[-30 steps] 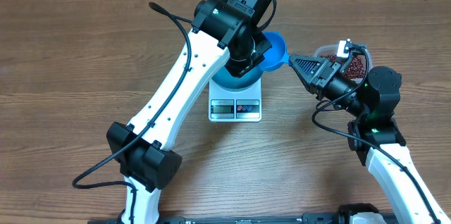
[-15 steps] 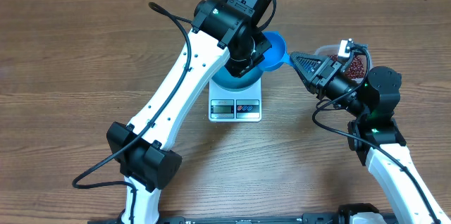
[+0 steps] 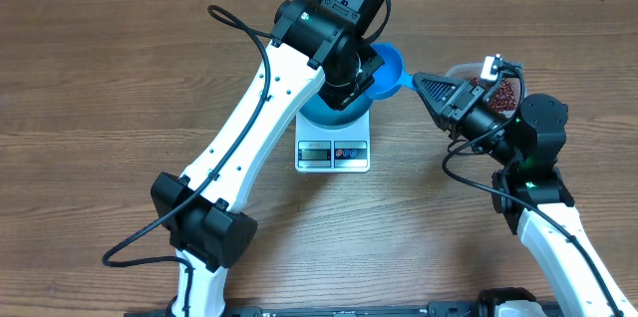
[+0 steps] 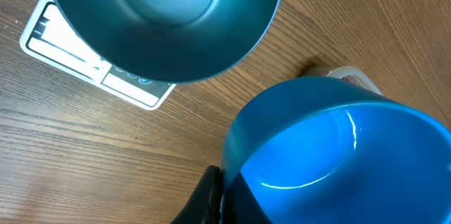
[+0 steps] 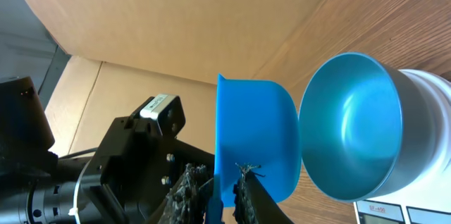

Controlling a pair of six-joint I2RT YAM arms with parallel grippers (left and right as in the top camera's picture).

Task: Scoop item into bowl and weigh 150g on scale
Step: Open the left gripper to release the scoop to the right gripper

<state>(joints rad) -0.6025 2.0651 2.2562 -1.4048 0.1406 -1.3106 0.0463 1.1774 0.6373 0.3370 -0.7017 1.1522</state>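
Note:
The blue bowl [image 4: 169, 20] stands on the white scale [image 4: 67, 48], and its smooth inside shows bare. In the overhead view my left arm hides most of the bowl [image 3: 335, 118]. My left gripper [image 4: 224, 197] is shut on the rim of a small blue scoop [image 4: 352, 153], which shows no beans inside. My right gripper [image 5: 222, 189] has a finger on each side of the scoop's handle [image 5: 215, 196]; I cannot tell whether they press it. The scoop [image 3: 389, 68] hangs right of the bowl. Dark red-brown beans [image 3: 506, 89] lie in a clear tub behind the right gripper [image 3: 419, 85].
The scale's display [image 3: 316, 154] faces the near edge. The clear tub [image 3: 461, 70] stands on the wooden table right of the scale, and one of its corners [image 4: 350, 76] shows beyond the scoop. My left arm [image 3: 259, 118] crosses over the scale from the near left.
The right gripper's tip has shifted very slightly at the scoop's handle. The scoop, the bowl and the left arm have stayed where they were.

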